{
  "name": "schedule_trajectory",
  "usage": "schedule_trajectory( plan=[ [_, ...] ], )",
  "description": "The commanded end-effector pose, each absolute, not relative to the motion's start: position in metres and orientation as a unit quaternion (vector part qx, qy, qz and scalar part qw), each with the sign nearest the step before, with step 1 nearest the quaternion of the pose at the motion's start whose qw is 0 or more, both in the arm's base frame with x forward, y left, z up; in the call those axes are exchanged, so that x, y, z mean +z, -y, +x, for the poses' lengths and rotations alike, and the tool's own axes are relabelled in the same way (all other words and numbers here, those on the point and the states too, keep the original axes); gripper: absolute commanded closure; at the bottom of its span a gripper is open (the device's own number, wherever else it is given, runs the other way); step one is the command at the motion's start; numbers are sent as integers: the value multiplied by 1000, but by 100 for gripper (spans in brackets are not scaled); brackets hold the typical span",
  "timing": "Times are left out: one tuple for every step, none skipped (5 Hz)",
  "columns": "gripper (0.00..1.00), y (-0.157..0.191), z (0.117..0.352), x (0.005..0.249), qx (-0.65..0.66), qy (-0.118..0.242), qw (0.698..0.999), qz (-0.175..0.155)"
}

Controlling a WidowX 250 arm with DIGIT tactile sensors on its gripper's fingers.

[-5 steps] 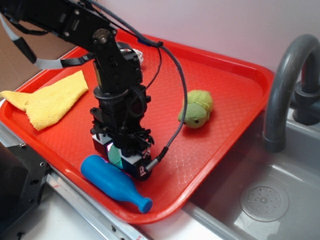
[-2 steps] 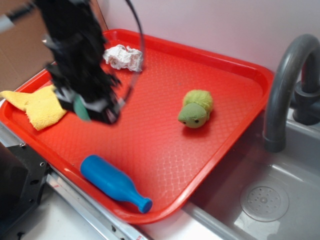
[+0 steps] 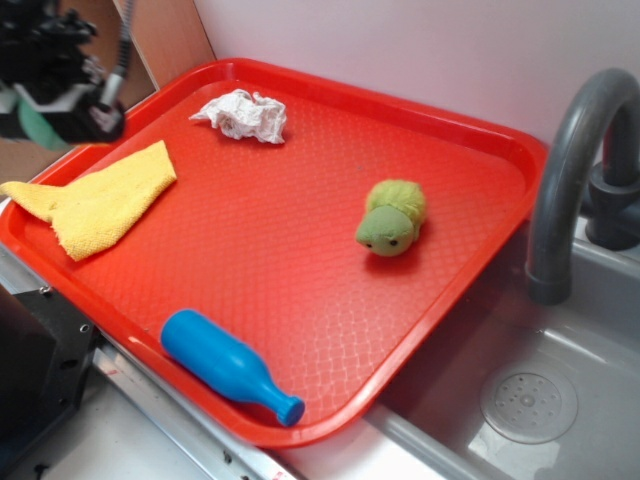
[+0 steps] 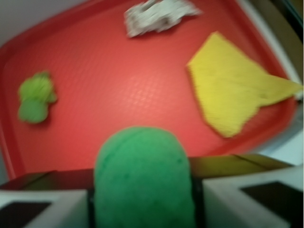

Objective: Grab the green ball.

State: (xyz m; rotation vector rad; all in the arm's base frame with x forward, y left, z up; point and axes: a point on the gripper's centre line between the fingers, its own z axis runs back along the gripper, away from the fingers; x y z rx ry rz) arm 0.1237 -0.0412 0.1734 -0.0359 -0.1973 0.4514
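The gripper (image 3: 45,110) is seen at the upper left of the exterior frame, raised above the left rim of the red tray (image 3: 470,150) and blurred. It is closed on the green ball (image 3: 38,125), of which a teal-green patch is visible beneath the black fingers. In the wrist frame the ball (image 4: 142,178) is shown at lower centre, clamped between the two pale fingers (image 4: 42,209) at the bottom corners, and the tray (image 4: 118,104) is spread out behind it.

On the tray, a yellow cloth (image 3: 95,205) is laid at the left of the exterior frame, one corner reaching over the rim. A crumpled white paper (image 3: 242,114) is placed near the far edge, well apart from the cloth. A green plush turtle (image 3: 392,220) is set right of centre, alone. A blue bottle (image 3: 225,365) is laid on its side along the near rim, neck pointing to the lower right.

A grey sink (image 3: 530,400) with a drain is seen at the lower right, and a dark grey faucet (image 3: 570,170) is arched above it, beside the tray's right edge.
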Motion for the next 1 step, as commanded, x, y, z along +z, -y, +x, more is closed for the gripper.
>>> schedule_trajectory(
  plan=[
    [100,37,116,183,238,111,963,-57]
  ],
)
